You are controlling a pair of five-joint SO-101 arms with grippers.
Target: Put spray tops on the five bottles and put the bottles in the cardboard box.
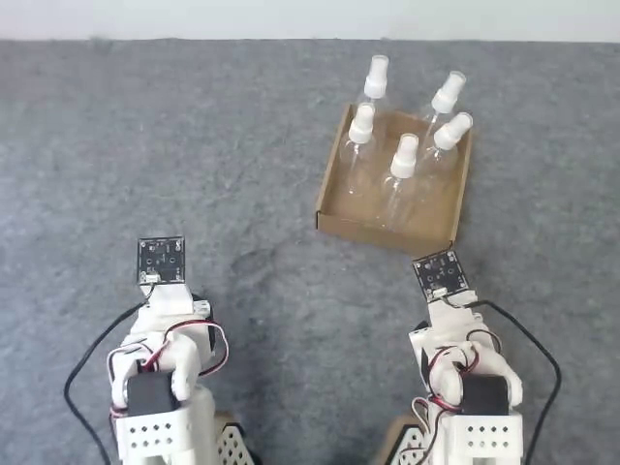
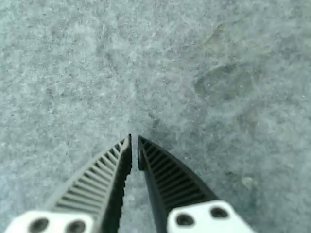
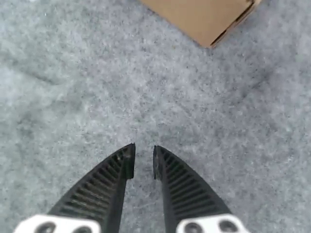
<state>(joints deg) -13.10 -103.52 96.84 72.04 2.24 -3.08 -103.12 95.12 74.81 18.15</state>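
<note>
Standing here, I can make out no readable text, label, number or sign on the plain cardboard box [image 1: 383, 231] or on the five bottles [image 1: 402, 170] in it.

Left tool [image 2: 134, 141] closed, right tool [image 3: 144, 153] closed

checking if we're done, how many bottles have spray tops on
5, all capped and standing in the cardboard box: far-left bottle, far-right bottle, mid-left bottle, mid-right bottle, front bottle. None seems hidden.
</note>
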